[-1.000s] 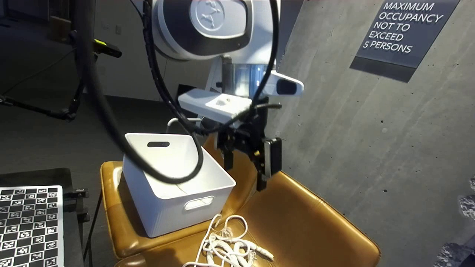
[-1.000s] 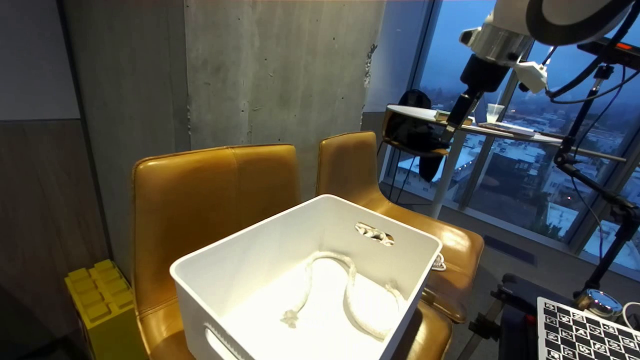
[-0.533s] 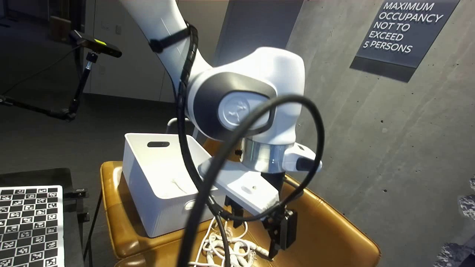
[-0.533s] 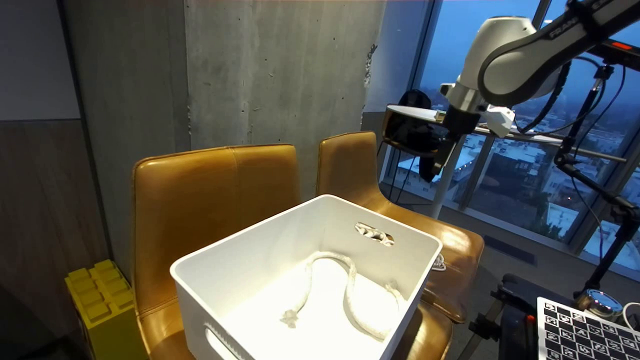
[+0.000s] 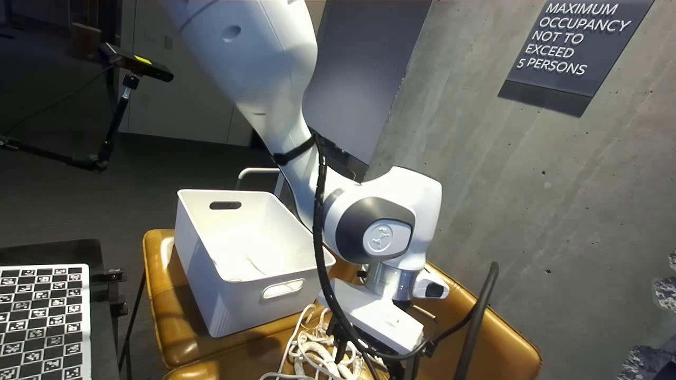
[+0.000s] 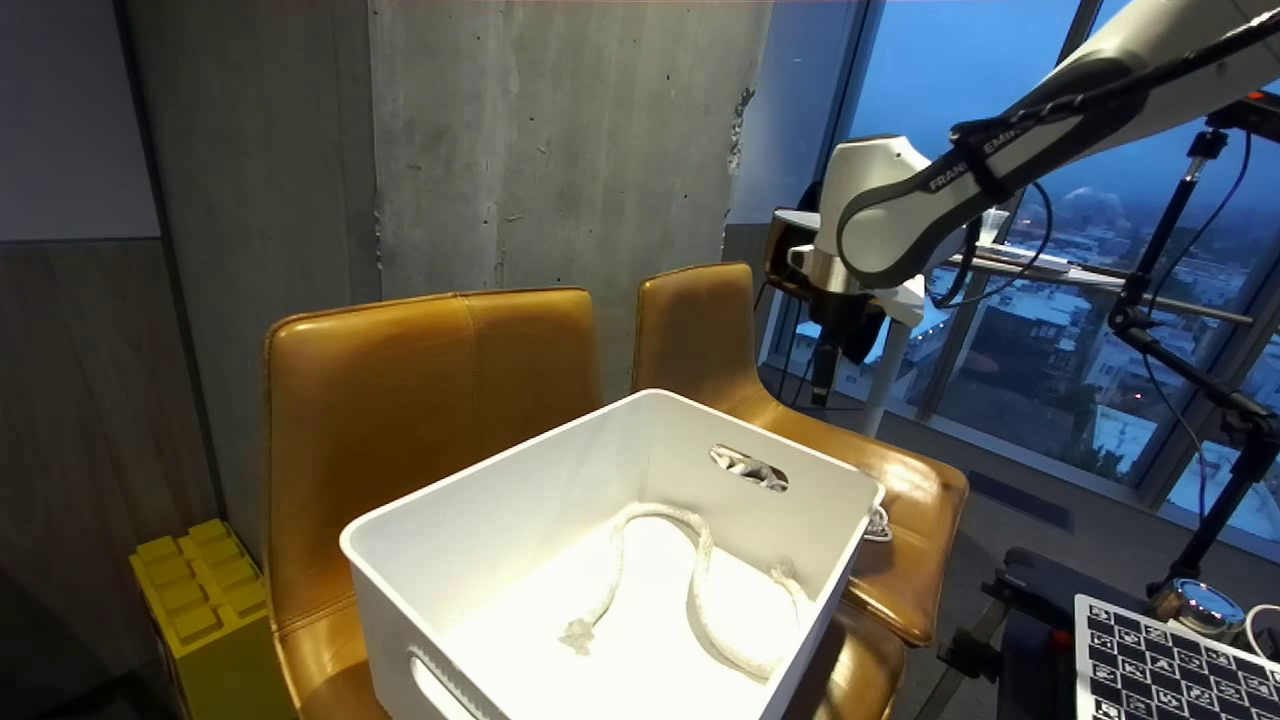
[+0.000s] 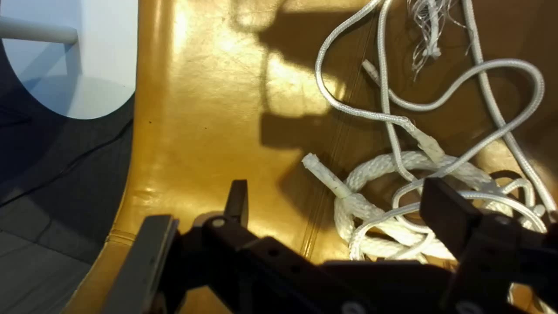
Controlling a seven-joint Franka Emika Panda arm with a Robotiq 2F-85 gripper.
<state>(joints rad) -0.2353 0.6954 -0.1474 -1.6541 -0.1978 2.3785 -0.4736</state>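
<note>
- While the gripper (image 7: 342, 208) stands wide along the bottom of the wrist view, a thick rope (image 7: 364, 207) lies coiled right of centre, its white end showing between the fingertips (image 7: 238, 200).
- From that angle the fingertip nearer the right edge overlaps the thick rope; whether they touch I cannot tell.
- Thin cord (image 7: 382, 56) loops across the thick rope and runs to the top edge, close to a frayed strand (image 7: 432, 30) at upper right.
- All three lie on the worktop (image 7: 205, 87), a tan chair seat.
- A white bin (image 5: 243, 311) shows in both exterior views, left of centre and just beside the ropes in an exterior view.
- Inside it, a pale rope (image 6: 700, 585) curves across the bottom, at lower centre in an exterior view.
- A patterned board (image 5: 42, 322) takes up a lower corner in both exterior views.
- An occupancy sign (image 5: 560, 53) hangs at upper right in an exterior view; a yellow block (image 6: 205, 620) stands at lower left in an exterior view.
</note>
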